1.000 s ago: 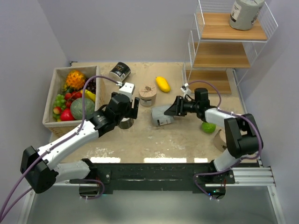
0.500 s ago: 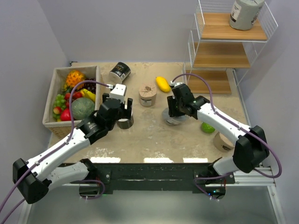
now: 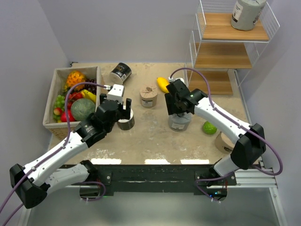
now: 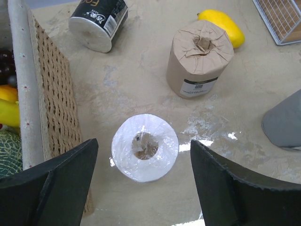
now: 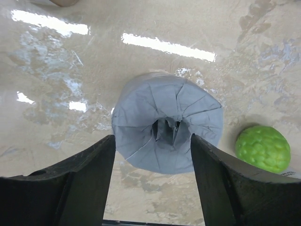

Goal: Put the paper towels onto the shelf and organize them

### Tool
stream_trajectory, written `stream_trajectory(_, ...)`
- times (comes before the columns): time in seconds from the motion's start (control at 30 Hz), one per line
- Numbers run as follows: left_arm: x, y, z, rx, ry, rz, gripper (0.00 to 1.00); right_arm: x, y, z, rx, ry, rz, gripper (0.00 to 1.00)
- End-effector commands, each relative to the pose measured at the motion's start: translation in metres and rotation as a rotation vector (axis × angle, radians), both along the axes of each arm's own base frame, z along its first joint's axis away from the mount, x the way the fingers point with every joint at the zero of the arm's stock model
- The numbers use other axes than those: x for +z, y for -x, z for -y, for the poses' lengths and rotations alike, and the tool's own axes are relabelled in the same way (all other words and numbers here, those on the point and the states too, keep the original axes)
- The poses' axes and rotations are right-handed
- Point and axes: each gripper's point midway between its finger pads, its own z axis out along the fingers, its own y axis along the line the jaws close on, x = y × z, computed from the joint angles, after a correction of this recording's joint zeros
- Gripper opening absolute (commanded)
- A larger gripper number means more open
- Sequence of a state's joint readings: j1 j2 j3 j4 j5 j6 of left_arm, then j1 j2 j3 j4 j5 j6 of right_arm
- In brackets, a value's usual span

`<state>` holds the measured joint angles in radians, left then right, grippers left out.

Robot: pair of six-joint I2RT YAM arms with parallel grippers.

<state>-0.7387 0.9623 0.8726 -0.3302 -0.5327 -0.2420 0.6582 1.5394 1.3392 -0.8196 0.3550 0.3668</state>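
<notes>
Paper towels are spread about: a grey roll [image 5: 167, 125] stands upright on the surface [image 3: 150, 139], just beyond the spread, released fingers of the right hand [image 5: 153, 141]. The left hand [image 4: 144, 143] hangs open over another upright roll [image 3: 127, 123] beside the fruit basket [image 4: 51, 108]. One light roll [image 3: 248, 14] sits on the top board of the shelf [image 3: 221, 56].

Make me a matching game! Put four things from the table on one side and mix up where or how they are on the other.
Things
1. yellow fruit
2. green fruit
3. labelled black roll
4. middle tan roll

Where or how
A. lying on its side near the basket
B. standing upright, gathered top up
C. just right of the grey roll on the table
D. between the middle tan roll and the shelf

Pairs: 1-D, 2-C, 3-A, 4-B
</notes>
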Motion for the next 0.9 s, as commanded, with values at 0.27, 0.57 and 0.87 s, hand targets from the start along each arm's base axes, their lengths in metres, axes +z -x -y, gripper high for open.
stream_trajectory(0.27, 0.015, -0.002, -0.003, 0.012, 0.025, 0.05, 0.85, 0.025, -0.015, 0.041, -0.144, -0.236, 0.021, 0.71)
stream_trajectory(0.57, 0.017, -0.001, -0.005, 0.016, 0.031, 0.055, 0.85, -0.003, -0.015, 0.041, -0.152, -0.283, -0.042, 0.71)
stream_trajectory(0.87, 0.017, -0.001, -0.004, 0.016, 0.033, 0.057, 0.86, -0.028, -0.013, 0.052, -0.18, -0.231, -0.073, 0.71)
